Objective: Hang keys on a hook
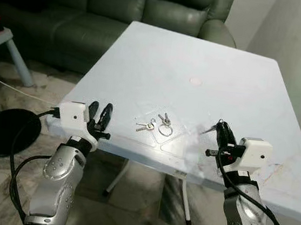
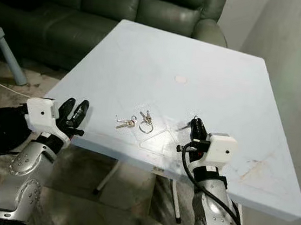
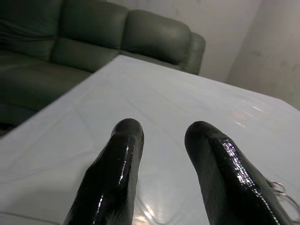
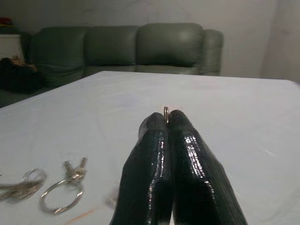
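Now both grippers low over white table, R pinching a key ring, two more key sets lying between them

Head views: left gripper (image 1: 100, 113) at table's (image 1: 201, 53) near edge, fingers apart, holding nothing; right gripper (image 1: 223, 130) w/ fingers pressed together on a small key ring (image 1: 218, 122), key hanging off it; two loose key bunches (image 1: 156, 125) rest on table between arms; green sofa (image 1: 124, 6) behind. L wrist view: two fingers (image 3: 117, 173) spread over bare tabletop. R wrist view: fingers (image 4: 154, 159) closed, thin metal ring (image 4: 166, 112) edge-on at tips, loose keys (image 4: 61, 187) nearby on table
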### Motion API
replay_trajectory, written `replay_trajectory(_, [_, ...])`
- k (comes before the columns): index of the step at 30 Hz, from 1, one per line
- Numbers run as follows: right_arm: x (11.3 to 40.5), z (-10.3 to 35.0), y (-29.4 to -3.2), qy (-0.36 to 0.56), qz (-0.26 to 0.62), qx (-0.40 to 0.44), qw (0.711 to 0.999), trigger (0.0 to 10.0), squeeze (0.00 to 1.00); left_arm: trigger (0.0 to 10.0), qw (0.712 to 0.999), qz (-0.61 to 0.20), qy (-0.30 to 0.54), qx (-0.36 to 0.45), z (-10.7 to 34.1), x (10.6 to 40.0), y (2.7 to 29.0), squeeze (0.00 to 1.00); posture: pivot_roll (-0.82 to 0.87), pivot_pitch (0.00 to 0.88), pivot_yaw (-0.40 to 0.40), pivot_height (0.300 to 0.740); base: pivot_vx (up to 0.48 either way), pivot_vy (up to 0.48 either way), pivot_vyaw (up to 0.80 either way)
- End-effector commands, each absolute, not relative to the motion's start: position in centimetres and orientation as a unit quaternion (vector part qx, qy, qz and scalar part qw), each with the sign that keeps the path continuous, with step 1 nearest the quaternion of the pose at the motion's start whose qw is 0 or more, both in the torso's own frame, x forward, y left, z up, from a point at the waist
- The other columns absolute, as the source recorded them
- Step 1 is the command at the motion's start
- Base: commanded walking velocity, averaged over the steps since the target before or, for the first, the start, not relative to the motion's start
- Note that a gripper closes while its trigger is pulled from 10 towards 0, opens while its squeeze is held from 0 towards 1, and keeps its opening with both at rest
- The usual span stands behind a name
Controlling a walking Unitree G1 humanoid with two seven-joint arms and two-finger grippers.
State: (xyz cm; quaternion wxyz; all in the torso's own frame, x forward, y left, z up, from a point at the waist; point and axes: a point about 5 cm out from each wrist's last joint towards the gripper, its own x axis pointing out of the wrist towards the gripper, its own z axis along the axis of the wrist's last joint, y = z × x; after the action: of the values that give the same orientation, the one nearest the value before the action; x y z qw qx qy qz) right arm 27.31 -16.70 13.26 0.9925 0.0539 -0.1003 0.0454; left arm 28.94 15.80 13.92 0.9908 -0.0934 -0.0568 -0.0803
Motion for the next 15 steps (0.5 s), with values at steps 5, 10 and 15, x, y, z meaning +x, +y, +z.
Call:
replay_trajectory(5, [28.7,14.0,-17.6,-0.101,0.025,0.039,0.994,10.0,0.00,10.0,0.990,-0.066,-0.084,-0.094,15.5,30.7,16.6,0.00,0.11,0.000,-0.072,0.740,0.000,0.000,-0.70])
replay_trajectory(10, [29.2,14.2,-17.4,-0.101,0.028,0.033,0.994,10.0,0.00,10.0,0.991,-0.079,-0.073,-0.081,15.1,31.1,16.4,0.00,0.10,0.000,-0.071,0.740,0.000,0.000,-0.70])
replay_trajectory(15, [29.2,13.9,-17.1,-0.094,0.033,0.030,0.995,10.0,0.00,10.0,0.991,-0.071,-0.070,-0.084,14.9,31.5,16.3,0.00,0.10,0.000,-0.073,0.740,0.000,0.000,-0.72])
